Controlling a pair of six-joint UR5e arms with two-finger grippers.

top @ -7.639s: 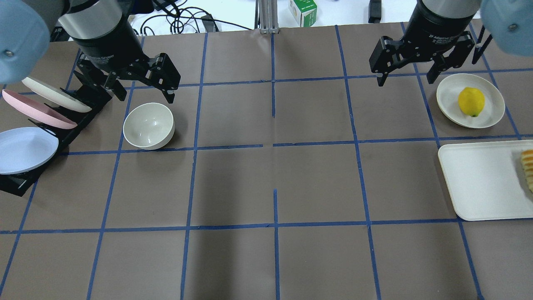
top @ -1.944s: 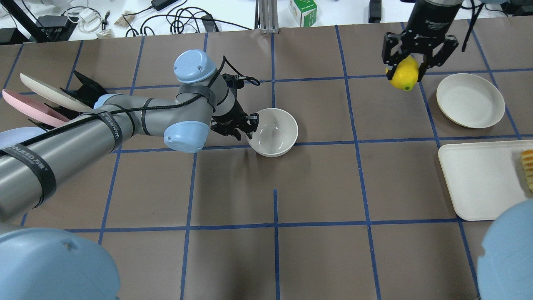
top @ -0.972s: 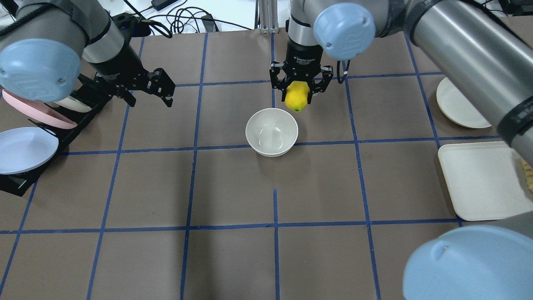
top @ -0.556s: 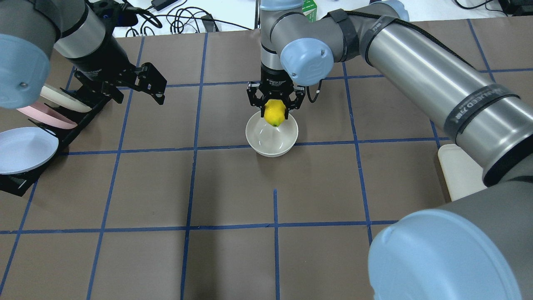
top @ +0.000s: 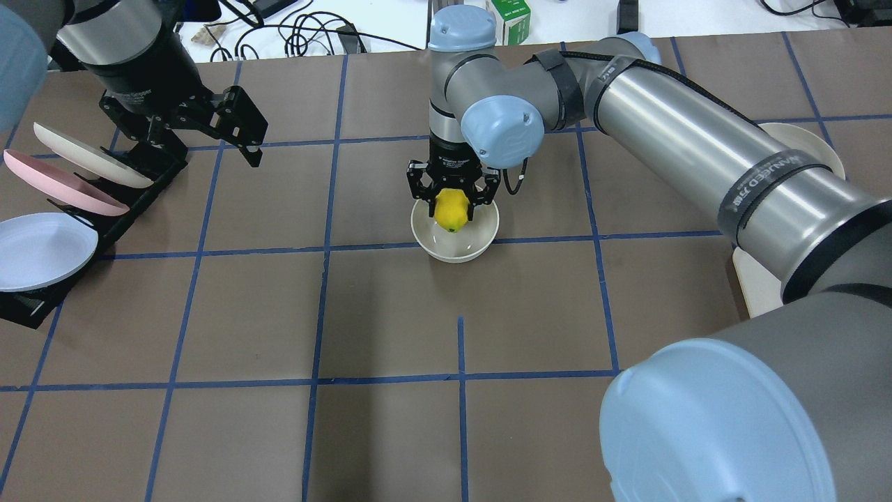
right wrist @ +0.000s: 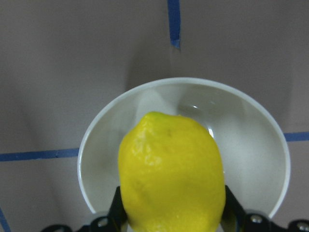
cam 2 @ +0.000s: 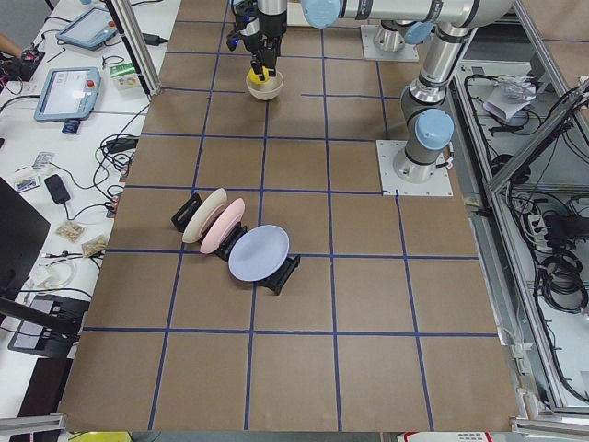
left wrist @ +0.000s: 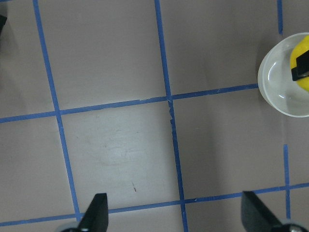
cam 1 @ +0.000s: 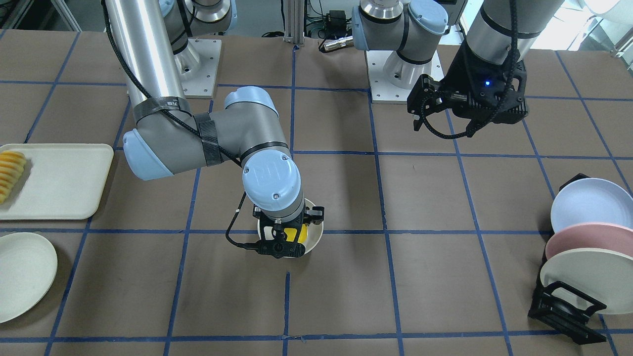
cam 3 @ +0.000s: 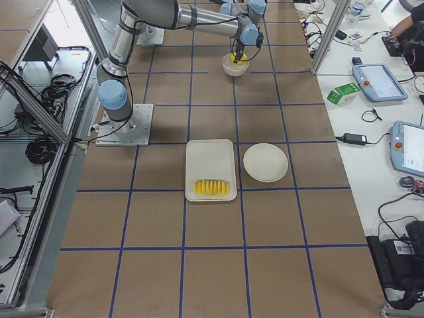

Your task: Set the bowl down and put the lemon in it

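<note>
The cream-white bowl (top: 481, 240) stands upright on the brown table near a blue tape line at the centre. My right gripper (top: 453, 202) is shut on the yellow lemon (top: 451, 210) and holds it just above the bowl. The right wrist view shows the lemon (right wrist: 171, 174) over the bowl's glossy inside (right wrist: 241, 130). In the front-facing view the lemon (cam 1: 298, 233) peeks out under the gripper. My left gripper (top: 209, 150) is open and empty, high by the plate rack. Its wrist view shows the bowl (left wrist: 282, 96) at far right.
A black rack (top: 132, 202) with white, pink and pale blue plates stands at the left. A flat cream plate (cam 1: 24, 274) and a cream tray (cam 1: 59, 183) with ridged yellow slices (cam 1: 10, 170) lie on the right arm's side.
My right gripper has come down with the lemon from over the bowl's far rim to over the bowl's middle. My left gripper has drawn back a little toward the rack.
</note>
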